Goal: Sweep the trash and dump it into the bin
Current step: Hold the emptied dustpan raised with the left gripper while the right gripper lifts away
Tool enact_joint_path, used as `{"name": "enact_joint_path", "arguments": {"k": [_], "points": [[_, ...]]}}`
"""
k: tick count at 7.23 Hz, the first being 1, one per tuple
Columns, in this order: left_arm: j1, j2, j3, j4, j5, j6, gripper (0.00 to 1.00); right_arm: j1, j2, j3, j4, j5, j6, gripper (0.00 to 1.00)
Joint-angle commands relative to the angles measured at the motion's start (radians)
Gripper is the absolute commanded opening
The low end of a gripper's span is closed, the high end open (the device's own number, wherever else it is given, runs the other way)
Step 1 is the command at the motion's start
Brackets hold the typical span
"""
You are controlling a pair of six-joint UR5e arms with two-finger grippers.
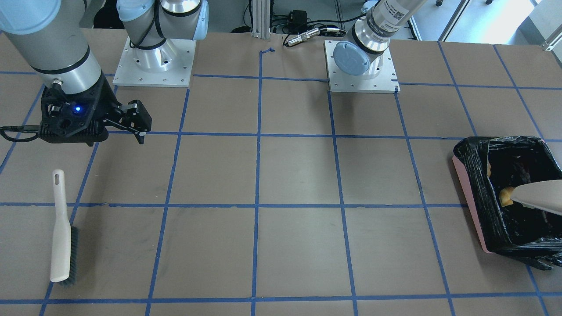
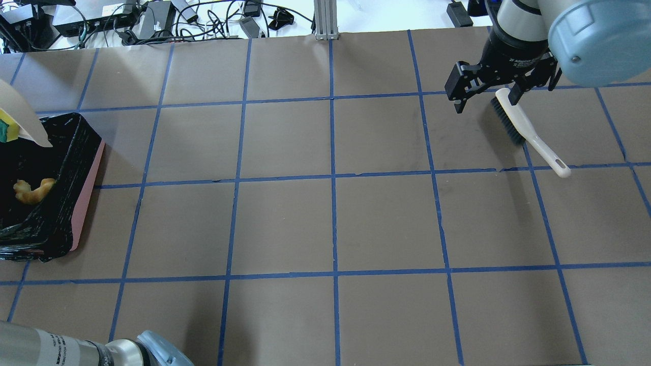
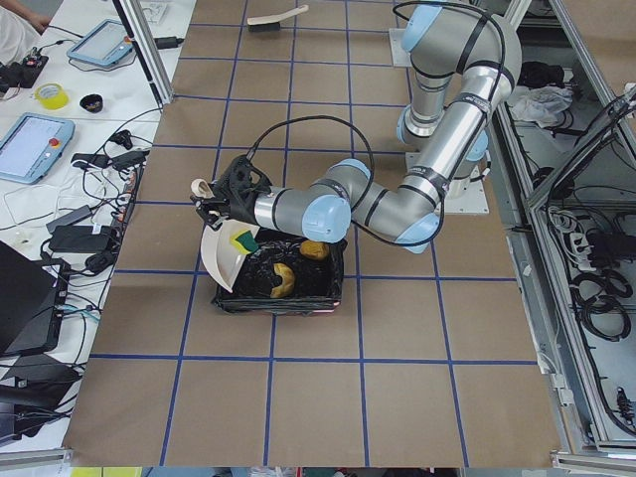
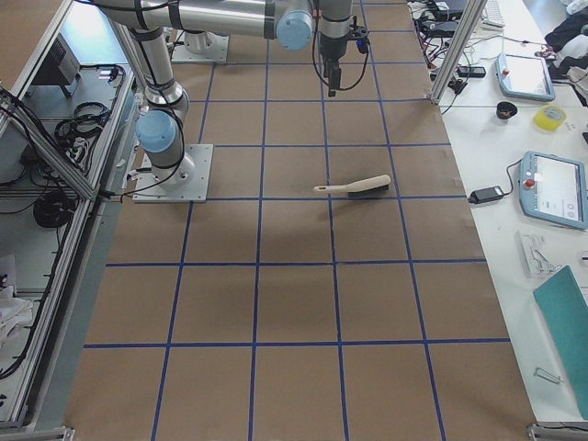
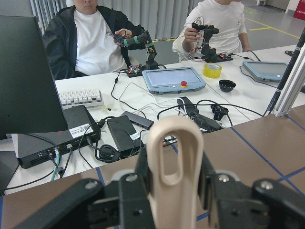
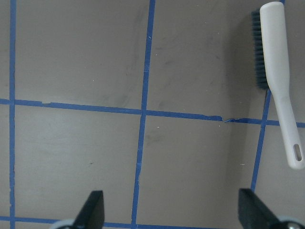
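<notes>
Beige dustpan (image 2: 20,119) sat clamped by its handle in the left gripper (image 5: 172,191), tipped over the bin (image 2: 76,168) below to shed trash: yellow lump (image 2: 31,190) inside, sponge piece (image 2: 7,131) not yet off the pan; the right gripper (image 2: 487,94) hung spread, empty, brush (image 2: 529,132) parked just beside it.

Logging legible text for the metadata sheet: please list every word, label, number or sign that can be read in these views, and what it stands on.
No text reads with certainty.
White print on the right arm's black wrist band: too small to read.
Label with a code square on the left arm's tube: blurred.
White sticker on the black box on the operators' desk: too small to read.
</notes>
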Motion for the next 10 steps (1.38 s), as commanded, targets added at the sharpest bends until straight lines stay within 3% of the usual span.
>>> {"name": "enact_joint_path", "arguments": {"k": [1, 2, 5, 6, 8, 9, 10], "points": [[0.025, -0.001, -0.086, 0.168, -0.053, 0.015, 0.0, 0.0, 0.006, 0.004, 0.013, 0.001, 0.007, 1.0], [0.028, -0.006, -0.122, 0.252, -0.052, -0.014, 0.0, 0.0, 0.009, 0.012, 0.016, 0.001, 0.009, 1.0], [0.028, 0.032, -0.122, 0.299, -0.05, -0.099, 0.0, 0.0, 0.004, 0.015, 0.041, 0.004, 0.009, 1.0], [0.024, 0.077, -0.091, 0.36, -0.041, -0.209, 0.0, 0.0, 0.007, 0.016, 0.036, 0.004, 0.009, 1.0], [0.027, 0.068, -0.122, 0.371, -0.03, -0.227, 0.0, 0.0, 0.007, 0.015, 0.033, 0.001, 0.009, 1.0], [0.013, 0.091, -0.116, 0.368, 0.07, -0.282, 0.0, 0.0, 0.007, 0.015, 0.031, 0.005, 0.009, 1.0], [-0.008, 0.103, -0.111, 0.373, 0.2, -0.463, 0.0, 0.0, 0.007, 0.015, 0.033, 0.005, 0.009, 1.0]]}}
